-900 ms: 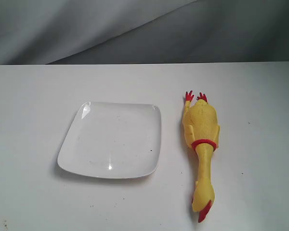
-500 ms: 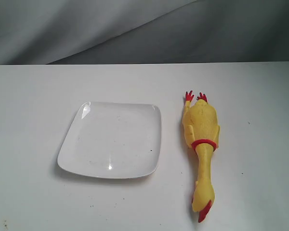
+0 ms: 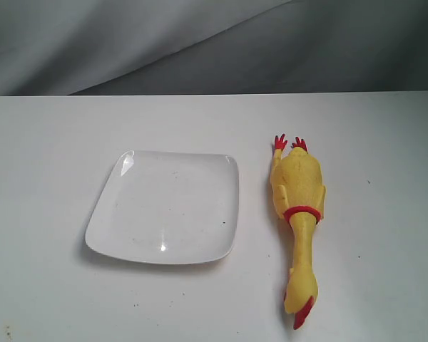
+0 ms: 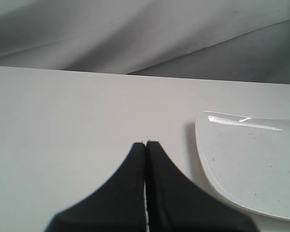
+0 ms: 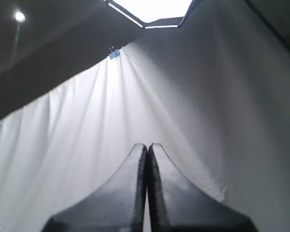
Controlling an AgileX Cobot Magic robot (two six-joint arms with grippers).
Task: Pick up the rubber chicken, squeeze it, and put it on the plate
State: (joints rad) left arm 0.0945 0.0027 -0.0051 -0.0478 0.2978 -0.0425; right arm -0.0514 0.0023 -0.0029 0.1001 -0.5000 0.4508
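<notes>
Your chicken [image 3: 298, 214] lay lengthwise, comb nearest the camera, right of the plate [image 3: 164, 206], probably nearer your right gripper [image 5: 148, 145], pressed together and empty, as was your left gripper [image 4: 146, 143].

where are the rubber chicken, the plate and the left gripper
rubber chicken [image 3: 298, 179], exterior view, on its plump yellow body
plate [image 3: 167, 205], exterior view, on its bare middle
left gripper [image 4: 146, 145], left wrist view, between its closed fingertips

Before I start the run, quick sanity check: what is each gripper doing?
Left gripper: closed, holding nothing.
Right gripper: closed, holding nothing.
</notes>
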